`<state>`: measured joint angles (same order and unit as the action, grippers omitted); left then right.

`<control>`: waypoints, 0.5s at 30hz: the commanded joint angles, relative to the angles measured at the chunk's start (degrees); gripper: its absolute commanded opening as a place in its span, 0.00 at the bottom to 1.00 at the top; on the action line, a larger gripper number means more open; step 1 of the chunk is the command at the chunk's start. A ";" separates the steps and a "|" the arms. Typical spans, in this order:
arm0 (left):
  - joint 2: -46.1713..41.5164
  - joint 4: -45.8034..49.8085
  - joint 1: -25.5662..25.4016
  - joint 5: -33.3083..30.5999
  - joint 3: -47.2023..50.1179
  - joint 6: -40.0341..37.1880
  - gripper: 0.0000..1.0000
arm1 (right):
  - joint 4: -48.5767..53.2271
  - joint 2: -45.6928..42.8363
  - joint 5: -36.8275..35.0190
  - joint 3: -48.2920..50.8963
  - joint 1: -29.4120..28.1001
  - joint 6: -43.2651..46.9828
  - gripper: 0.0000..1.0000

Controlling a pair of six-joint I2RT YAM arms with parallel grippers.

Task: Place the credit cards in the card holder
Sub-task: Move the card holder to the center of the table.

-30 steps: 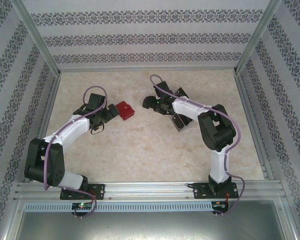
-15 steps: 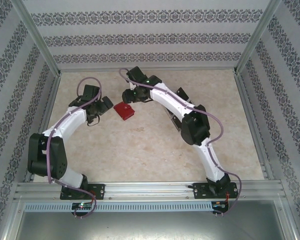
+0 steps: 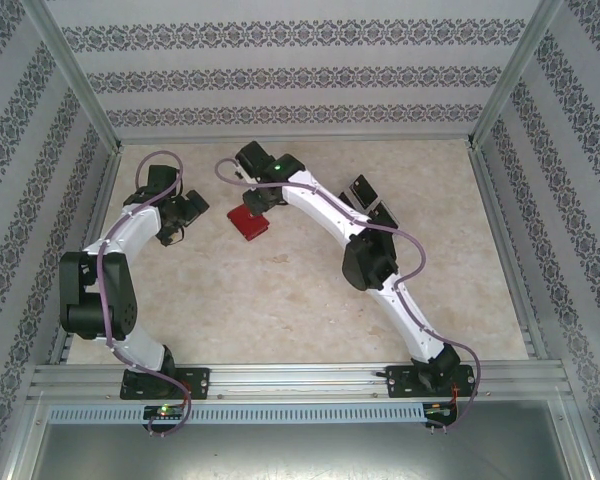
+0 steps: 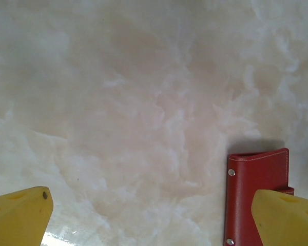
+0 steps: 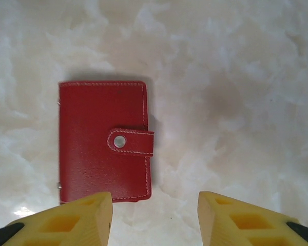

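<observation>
The card holder (image 5: 103, 141) is a red wallet lying flat on the marble table, snapped shut by its tab. My right gripper (image 5: 154, 223) hovers just above it, open, nothing between the yellow fingers; the wallet lies ahead and to the left of the gap. From above, the right gripper (image 3: 255, 198) sits over the far edge of the card holder (image 3: 248, 224). My left gripper (image 3: 190, 212) is open wide to the wallet's left, apart from it. In the left wrist view the card holder (image 4: 254, 192) shows beside the right finger (image 4: 287, 218). Black credit cards (image 3: 362, 188) stand right of the right arm.
The right arm stretches diagonally across the table's middle and hides most of the rack area near the cards (image 3: 382, 213). Patterned walls and metal posts (image 3: 75, 85) enclose the table on three sides. Bare marble (image 3: 270, 300) lies in front of the wallet.
The right arm has swung left to a spot over the red wallet. The left arm has drawn back to the left, away from the wallet.
</observation>
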<state>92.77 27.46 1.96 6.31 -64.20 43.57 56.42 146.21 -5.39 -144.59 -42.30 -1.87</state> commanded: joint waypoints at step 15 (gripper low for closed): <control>0.57 2.02 0.42 4.14 -0.71 -1.70 1.00 | -7.60 8.13 1.41 -4.24 -1.88 -1.43 0.54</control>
<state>92.77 27.90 1.96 9.56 -64.27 42.65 50.35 153.45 -4.43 -147.76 -43.77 -1.93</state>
